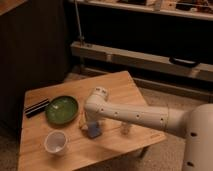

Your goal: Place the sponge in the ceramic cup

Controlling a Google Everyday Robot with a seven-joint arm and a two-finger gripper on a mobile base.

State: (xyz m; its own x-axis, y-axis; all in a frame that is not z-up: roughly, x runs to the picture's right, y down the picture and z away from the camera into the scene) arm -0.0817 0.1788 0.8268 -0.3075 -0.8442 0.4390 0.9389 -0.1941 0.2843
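The blue sponge (94,132) lies on the wooden table (120,90), right of the ceramic cup (56,142). The white cup stands upright near the front left corner with nothing visible in it. My gripper (92,123) hangs from the white arm's bent elbow and comes straight down onto the sponge, its tip at the sponge's top edge. The arm hides the gripper's end. A hand's width of bare table separates sponge and cup.
A green round plate (62,110) sits behind the cup. A thin orange stick (82,120) lies between plate and sponge. A black flat object (36,107) rests at the left edge. A small pale object (125,129) stands right of the sponge. Shelving runs behind.
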